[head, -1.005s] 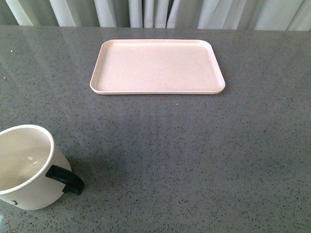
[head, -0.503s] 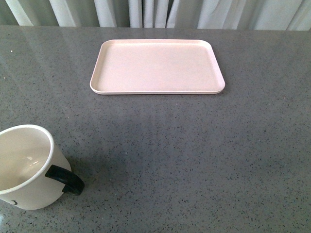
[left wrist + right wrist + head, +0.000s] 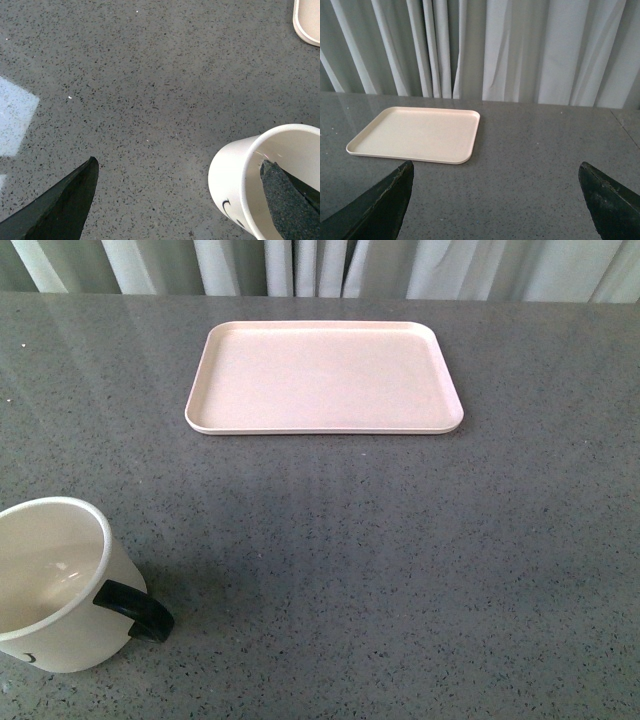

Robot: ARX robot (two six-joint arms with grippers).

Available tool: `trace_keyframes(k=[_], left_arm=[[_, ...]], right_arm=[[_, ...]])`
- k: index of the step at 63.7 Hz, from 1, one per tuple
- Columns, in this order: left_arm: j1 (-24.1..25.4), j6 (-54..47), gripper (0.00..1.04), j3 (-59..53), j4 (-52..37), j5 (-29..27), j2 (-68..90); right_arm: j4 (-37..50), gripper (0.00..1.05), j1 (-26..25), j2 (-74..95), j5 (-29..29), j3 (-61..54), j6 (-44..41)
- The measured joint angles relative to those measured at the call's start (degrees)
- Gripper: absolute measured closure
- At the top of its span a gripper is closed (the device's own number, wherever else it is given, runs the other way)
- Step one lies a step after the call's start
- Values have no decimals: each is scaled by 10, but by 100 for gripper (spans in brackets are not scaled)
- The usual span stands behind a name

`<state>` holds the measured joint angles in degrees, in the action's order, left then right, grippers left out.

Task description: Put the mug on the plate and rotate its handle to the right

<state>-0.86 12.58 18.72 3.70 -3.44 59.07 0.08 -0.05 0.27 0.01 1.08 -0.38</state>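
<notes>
One mug, one plate, one handle, one table

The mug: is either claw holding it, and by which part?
Nothing is held: the left gripper and right gripper are both open, the mug ungripped.

The mug, near left, is white and creamier inside. A small curved black stroke of print sits low on its side (only part of the print is in view). Its handle is glossy black. The plate, far centre, is a plain pale pink-cream. The table is mid grey, peppered all over with fine dark and pale flecks, with a bluish-white patch of light on it in the left wrist view. The curtains at the far edge are off-white to grey in vertical folds. The left gripper and right gripper have black fingers, one left pad a grainy charcoal.
</notes>
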Motion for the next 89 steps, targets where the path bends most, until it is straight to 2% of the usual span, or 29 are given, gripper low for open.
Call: trace_keyframes(k=[61,89], left_arm=[[-43,-28,9,21,-58,38,117],[-45,-64,9,43,-71,65,183]], right_arm=[[0,9,0,0,0,0,0],[0,9,0,0,0,0,0]])
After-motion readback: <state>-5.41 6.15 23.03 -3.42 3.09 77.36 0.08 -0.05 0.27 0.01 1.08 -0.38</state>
